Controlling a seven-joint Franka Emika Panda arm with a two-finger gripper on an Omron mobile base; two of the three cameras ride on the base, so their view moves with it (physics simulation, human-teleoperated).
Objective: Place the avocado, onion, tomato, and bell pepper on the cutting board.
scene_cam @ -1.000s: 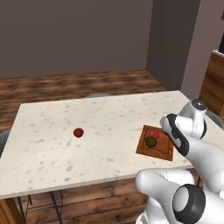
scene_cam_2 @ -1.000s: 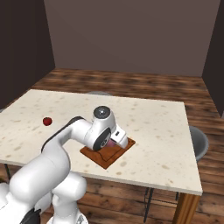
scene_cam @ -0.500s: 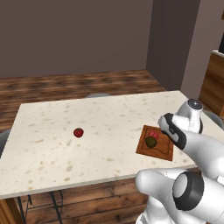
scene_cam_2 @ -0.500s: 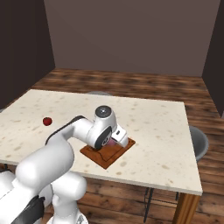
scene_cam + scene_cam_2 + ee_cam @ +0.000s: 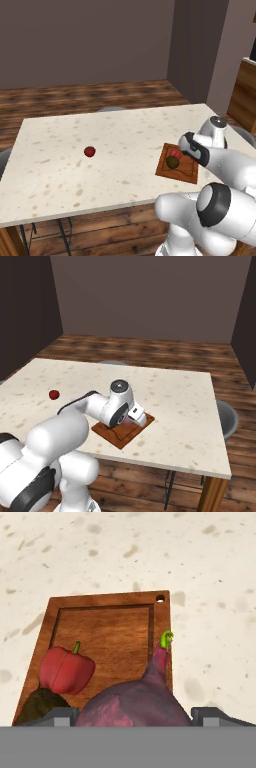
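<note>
Item 1, nearest in the hand view: dull pink-maroon round onion (image 5: 135, 704) with a tapering neck and green tip, sitting at the bottom centre between the two dark fingertips (image 5: 60, 714) of the end effector (image 5: 134, 717). The jaws are standing wide on either side of it; whether they are pressing it or have let go cannot be told. Judged firm, smooth-skinned and light, so likely to roll; best taken across its broad middle, not by the neck.

Item 2: small dark olive-brown avocado (image 5: 40, 706), lying at the lower left, touching the pepper. Judged firm and slippery; a grip across its widest part suits it.

Item 3: glossy red bell pepper (image 5: 66, 670) with green stem, resting on the board. Judged hollow and light.

Item 4: flat rectangular reddish-brown wooden cutting board (image 5: 107, 632), grooved near its rim, lying on the speckled cream bench (image 5: 125, 135).

Item 5, farthest: small bright red tomato (image 5: 89, 151), sitting well apart at the centre left of the left base view, not yet on the board.

Change from the earlier frame: the arm is shifting only slightly over the board; the tomato and board are staying put.
</note>
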